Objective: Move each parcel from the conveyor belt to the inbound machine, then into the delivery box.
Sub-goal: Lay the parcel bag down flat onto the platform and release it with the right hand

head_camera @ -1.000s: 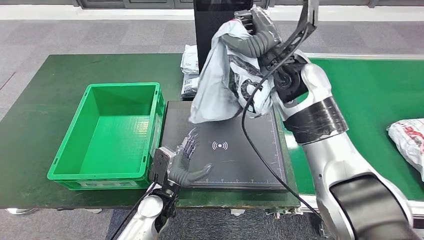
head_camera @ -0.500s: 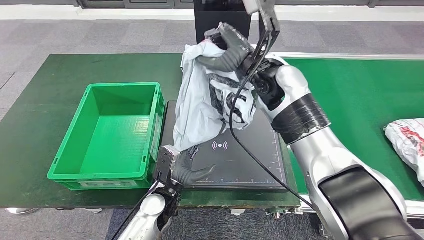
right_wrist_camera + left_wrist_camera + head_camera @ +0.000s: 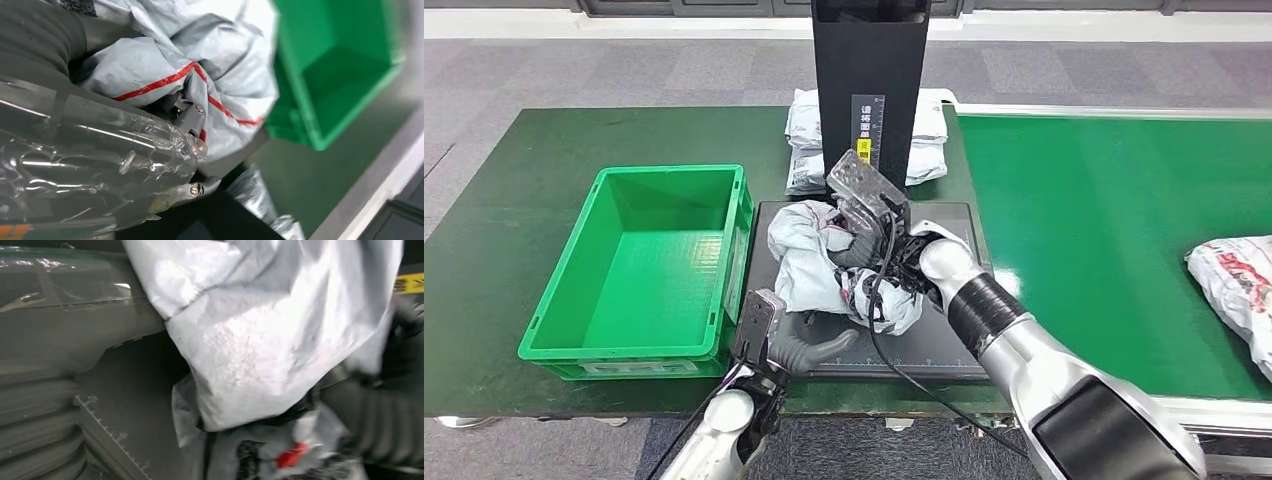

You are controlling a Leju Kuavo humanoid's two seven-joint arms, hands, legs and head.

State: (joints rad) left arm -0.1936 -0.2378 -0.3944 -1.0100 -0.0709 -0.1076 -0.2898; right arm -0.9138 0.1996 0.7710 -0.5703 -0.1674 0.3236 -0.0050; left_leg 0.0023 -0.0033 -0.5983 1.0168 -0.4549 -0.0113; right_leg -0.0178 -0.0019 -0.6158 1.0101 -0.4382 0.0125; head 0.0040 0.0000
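Right hand point(image 3: 861, 238) mostly buried in crumpled parcel point(image 3: 824, 265); finger positions unreadable from head view. Right wrist view: fingers point(image 3: 187, 112) partly covered by folds and clear wrap. Left hand point(image 3: 799, 345) fingertips tucked under parcel's edge; contact uncertain. Left wrist view blurred, parcel point(image 3: 260, 335) cut off at frame edges, print on it illegible. Scanner pad point(image 3: 944, 340) symbol covered by parcel. Second parcel point(image 3: 1234, 285) on belt point(image 3: 1104, 220) cut off at right edge. Bags point(image 3: 804, 140) behind tower point(image 3: 869, 70) partly hidden; tower top cropped, label too small to read.
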